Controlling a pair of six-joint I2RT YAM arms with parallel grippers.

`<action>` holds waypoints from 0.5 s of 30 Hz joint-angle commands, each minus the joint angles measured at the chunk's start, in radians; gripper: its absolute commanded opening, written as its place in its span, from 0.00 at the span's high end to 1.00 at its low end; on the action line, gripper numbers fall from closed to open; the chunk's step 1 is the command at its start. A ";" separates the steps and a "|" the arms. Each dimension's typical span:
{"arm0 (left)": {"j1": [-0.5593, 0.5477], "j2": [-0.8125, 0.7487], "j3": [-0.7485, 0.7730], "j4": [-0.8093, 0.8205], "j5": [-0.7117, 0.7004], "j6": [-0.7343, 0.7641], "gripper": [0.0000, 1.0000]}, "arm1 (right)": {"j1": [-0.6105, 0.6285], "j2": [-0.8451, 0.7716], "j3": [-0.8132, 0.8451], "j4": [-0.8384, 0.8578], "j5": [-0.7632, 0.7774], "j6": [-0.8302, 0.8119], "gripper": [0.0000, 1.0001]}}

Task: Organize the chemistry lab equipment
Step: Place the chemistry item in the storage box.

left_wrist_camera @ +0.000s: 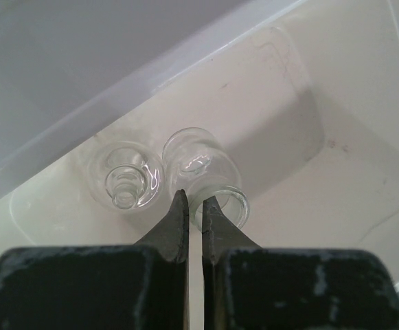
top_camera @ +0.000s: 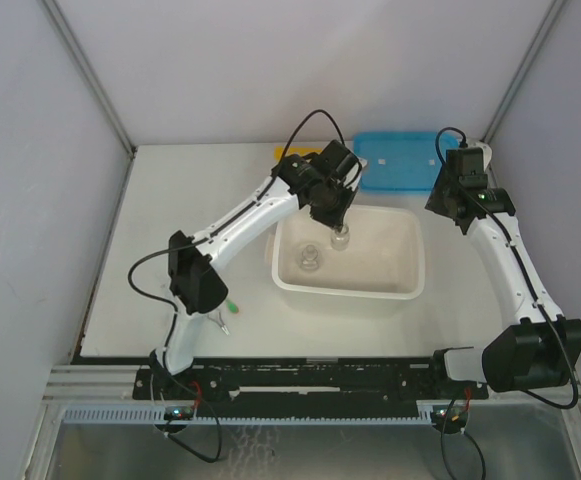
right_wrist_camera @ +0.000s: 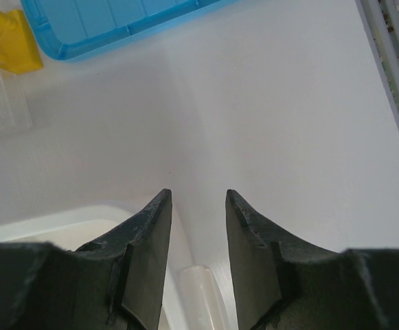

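My left gripper (top_camera: 339,222) hangs over the white tub and is shut on the rim of a small clear glass vessel (left_wrist_camera: 202,165), which hangs below it (top_camera: 341,241). A second glass vessel (left_wrist_camera: 126,180) stands upright on the tub floor just beside it (top_camera: 310,258). My right gripper (right_wrist_camera: 198,196) is open and holds nothing, above the table by the tub's right back corner. The yellow tube rack (right_wrist_camera: 7,41) lies at the back, mostly hidden behind the left arm in the top view (top_camera: 283,152). A green-tipped stick (top_camera: 232,308) lies near the left arm's base.
The big white tub (top_camera: 405,285) sits mid-table, its corner under my right fingers (right_wrist_camera: 62,220). The blue lid (top_camera: 400,162) lies behind it (right_wrist_camera: 117,20). A clear plastic piece (right_wrist_camera: 0,103) lies beside the yellow rack. Grey walls close in the table.
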 commanded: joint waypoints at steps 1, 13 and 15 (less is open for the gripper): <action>0.000 0.008 -0.037 0.047 -0.012 0.047 1.00 | 0.004 -0.031 0.008 0.027 0.013 0.006 0.63; -0.002 0.013 -0.197 0.189 0.042 0.072 1.00 | -0.010 -0.038 0.008 0.019 0.018 -0.011 0.63; -0.002 0.009 -0.222 0.213 0.053 0.075 1.00 | -0.012 -0.037 0.007 0.015 0.019 -0.010 0.63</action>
